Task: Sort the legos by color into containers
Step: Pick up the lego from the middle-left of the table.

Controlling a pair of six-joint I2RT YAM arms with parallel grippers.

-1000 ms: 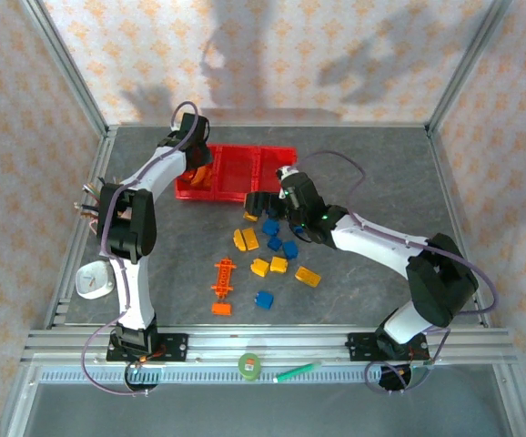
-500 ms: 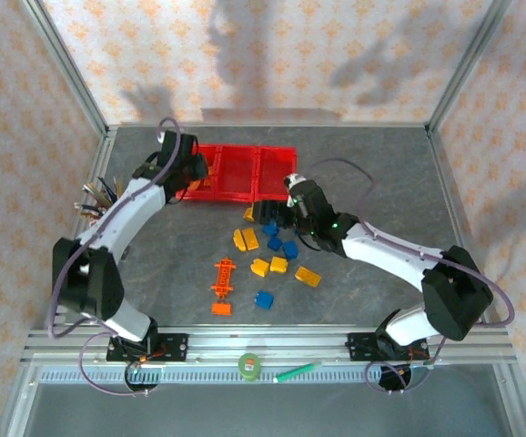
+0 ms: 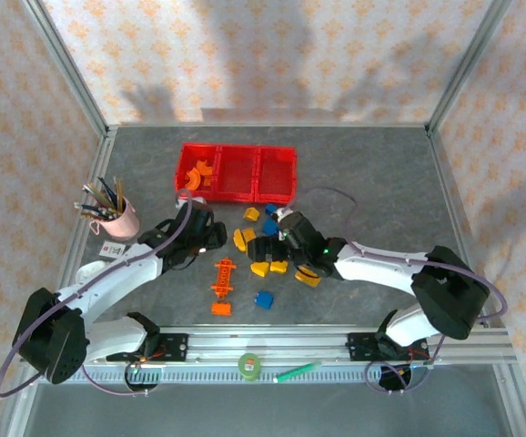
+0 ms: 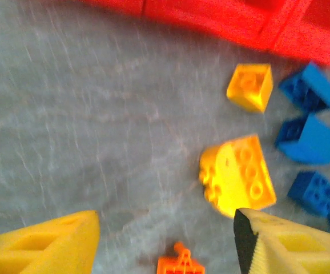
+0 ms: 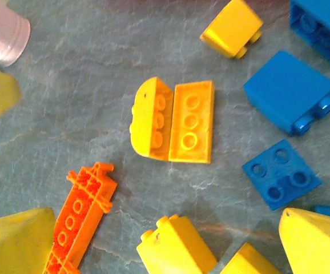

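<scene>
hovering over the loose bricks [image 3: 263,299] lying just in front of the red bins [image 3: 258,173], you are holding the left gripper [image 4: 165,220] and right gripper [image 5: 165,217] wide open and empty. both are crowding one pile, so you are probably risking a collision or scattering bricks.

The left gripper [image 3: 207,238] has left the left bin [image 3: 183,157], where orange legos [image 3: 199,173] now lie, and hangs wider open beside the yellow legos [image 3: 243,238]; the right gripper [image 3: 263,248] has shifted toward the table's [image 3: 381,173] near edge.
</scene>
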